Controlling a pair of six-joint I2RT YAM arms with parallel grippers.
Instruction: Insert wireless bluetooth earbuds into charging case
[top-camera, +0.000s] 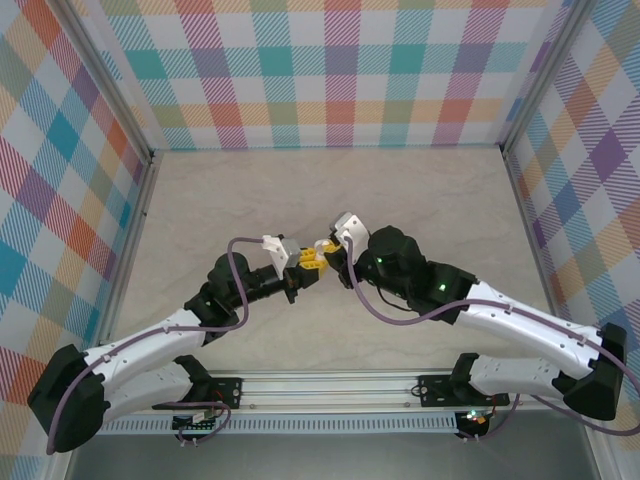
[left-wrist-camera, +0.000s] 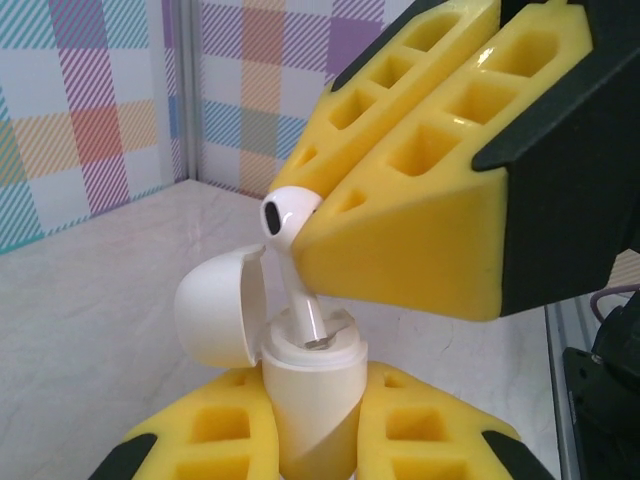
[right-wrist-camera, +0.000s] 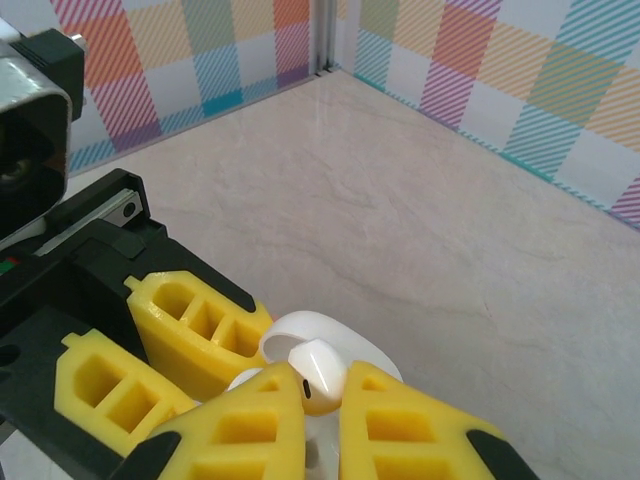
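Holding the charging case (left-wrist-camera: 310, 400) upright, lid open, pinched in my left gripper (left-wrist-camera: 315, 445), I steady its socket so my right gripper (right-wrist-camera: 320, 405), pinching a white earbud (left-wrist-camera: 288, 215), can slide the stem in.

Earbud (left-wrist-camera: 285, 215) white; case (left-wrist-camera: 310, 410) white; pincer fingers (left-wrist-camera: 420, 210) yellow, black-backed; walls (top-camera: 330, 70) pastel plaid; table (top-camera: 420, 190) beige, marble-veined.

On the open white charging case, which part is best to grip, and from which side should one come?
Grip the case on its smooth lower body, coming level from the side, one finger on each flank, as the left end effector does. The lid hangs open to one side and the earbud stands in the top opening, so both must stay free.
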